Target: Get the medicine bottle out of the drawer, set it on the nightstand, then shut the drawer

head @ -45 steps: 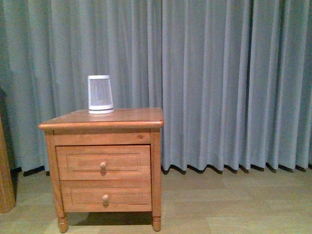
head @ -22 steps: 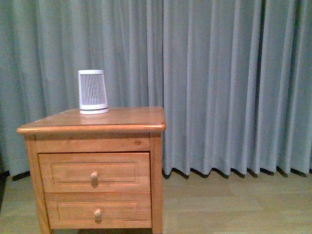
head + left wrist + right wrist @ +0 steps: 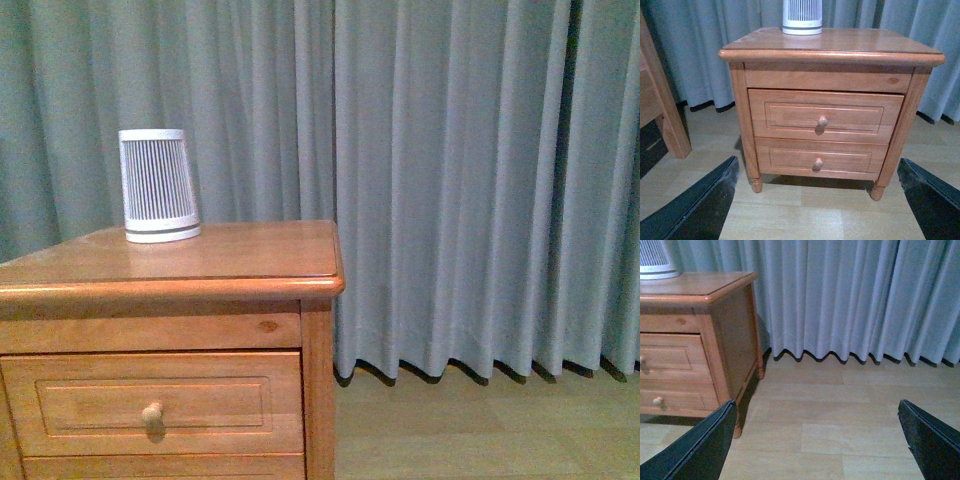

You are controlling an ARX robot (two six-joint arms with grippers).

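The nightstand (image 3: 230, 255) stands at the lower left of the front view and shows whole in the left wrist view (image 3: 830, 45). Its taller upper drawer (image 3: 790, 112) has a round knob (image 3: 823, 121) and looks shut, as in the front view (image 3: 60, 405). The medicine bottle is hidden. My left gripper (image 3: 817, 167) is open and empty, low above the floor and well short of the nightstand's front. My right gripper (image 3: 816, 407) is open and empty over bare floor to the right of the nightstand (image 3: 695, 285).
A ribbed white device (image 3: 157, 185) stands on the nightstand's top near the back left. The shallower lower drawer (image 3: 790, 157) is shut. A grey-blue curtain (image 3: 450, 180) hangs behind. A plain wooden furniture frame (image 3: 660, 100) stands left of the nightstand. Wood floor (image 3: 840, 415) lies to the right.
In the front view the nightstand has grown larger and slid left and down, so I have come closer to it. Most of the lower drawer has dropped out of that view.
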